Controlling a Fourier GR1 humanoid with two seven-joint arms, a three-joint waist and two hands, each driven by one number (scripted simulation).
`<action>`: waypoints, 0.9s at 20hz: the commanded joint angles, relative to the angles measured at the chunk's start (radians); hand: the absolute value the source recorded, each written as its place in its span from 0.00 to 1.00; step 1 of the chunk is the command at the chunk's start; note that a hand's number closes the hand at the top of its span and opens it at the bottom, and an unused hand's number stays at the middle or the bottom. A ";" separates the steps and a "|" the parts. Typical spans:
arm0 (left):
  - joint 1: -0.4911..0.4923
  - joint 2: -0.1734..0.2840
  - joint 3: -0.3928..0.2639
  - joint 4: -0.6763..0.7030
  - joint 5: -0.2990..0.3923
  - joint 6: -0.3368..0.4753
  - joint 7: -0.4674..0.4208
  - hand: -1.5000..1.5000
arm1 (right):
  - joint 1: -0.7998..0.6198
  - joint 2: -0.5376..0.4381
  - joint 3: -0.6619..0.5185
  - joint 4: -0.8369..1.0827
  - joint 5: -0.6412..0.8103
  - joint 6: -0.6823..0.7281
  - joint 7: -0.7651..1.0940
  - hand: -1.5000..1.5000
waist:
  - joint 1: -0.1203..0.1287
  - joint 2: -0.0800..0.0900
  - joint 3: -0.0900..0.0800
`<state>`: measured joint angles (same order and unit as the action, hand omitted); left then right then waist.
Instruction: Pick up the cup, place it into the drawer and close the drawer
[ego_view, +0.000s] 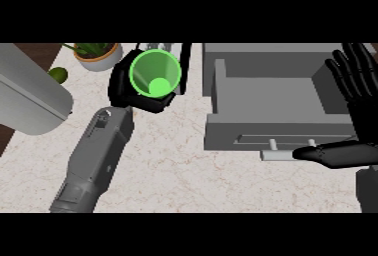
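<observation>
A green cup (155, 73) shows its open mouth toward me at the upper middle. My left hand (140, 98) is curled round it from below and holds it off the pale counter. To the right stands the grey drawer (244, 131), pulled open, its inside bare, with a light handle (289, 154) on its front. My right hand (353, 95) is open with fingers pointing up along the drawer's right side. Its thumb (332, 153) reaches left toward the handle's right end.
A potted plant (96, 54) stands at the back left, with a small green fruit (58, 75) beside it. A large grey rounded appliance (29, 97) fills the left edge. Dark wood shows beyond the counter's far left corner.
</observation>
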<state>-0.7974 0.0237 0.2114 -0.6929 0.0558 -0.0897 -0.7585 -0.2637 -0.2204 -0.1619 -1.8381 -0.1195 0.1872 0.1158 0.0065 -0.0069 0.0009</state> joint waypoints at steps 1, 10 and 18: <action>-0.049 -0.022 -0.092 -0.141 0.051 0.073 0.175 1.00 | 0.001 -0.008 -0.011 0.002 -0.008 0.009 -0.005 0.00 | -0.002 -0.001 0.000; -0.385 -0.024 -0.228 -0.014 0.118 0.365 0.383 1.00 | -0.007 -0.005 -0.020 0.069 0.003 0.021 -0.081 0.00 | -0.048 0.014 0.000; -0.569 -0.024 -0.294 0.266 0.168 0.434 0.504 1.00 | -0.052 0.000 0.014 0.021 -0.005 0.017 -0.015 0.00 | -0.082 0.024 0.001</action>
<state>-1.2765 0.0003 -0.0562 -0.5481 0.1999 0.3050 -0.2943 -0.3127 -0.2248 -0.1586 -1.8102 -0.1218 0.1979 0.1028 -0.0581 0.0111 0.0011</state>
